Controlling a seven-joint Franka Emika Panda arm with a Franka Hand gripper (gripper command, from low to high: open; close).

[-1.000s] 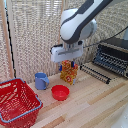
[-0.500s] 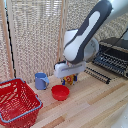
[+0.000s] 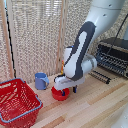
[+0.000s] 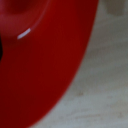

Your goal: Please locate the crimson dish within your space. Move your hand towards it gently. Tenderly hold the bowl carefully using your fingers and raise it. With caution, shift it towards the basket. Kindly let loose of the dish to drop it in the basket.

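Observation:
The red bowl (image 3: pixel 60 95) sits on the wooden table, right of the red wire basket (image 3: pixel 17 102) in the exterior view. My white gripper (image 3: pixel 63 88) is down on the bowl, its fingers open astride the bowl's rim. In the wrist view the red bowl (image 4: pixel 45 60) fills most of the picture, very close, with bare wood beside it. The bowl rests on the table.
A blue mug (image 3: pixel 41 80) stands just behind the bowl, towards the basket. A black appliance (image 3: pixel 114 55) sits at the exterior view's right, with a dark rack (image 3: pixel 101 76) in front of it. A slatted screen backs the table.
The arm has come down and towards the exterior view's left, from above the table to right on the bowl. The bowl and basket have not moved.

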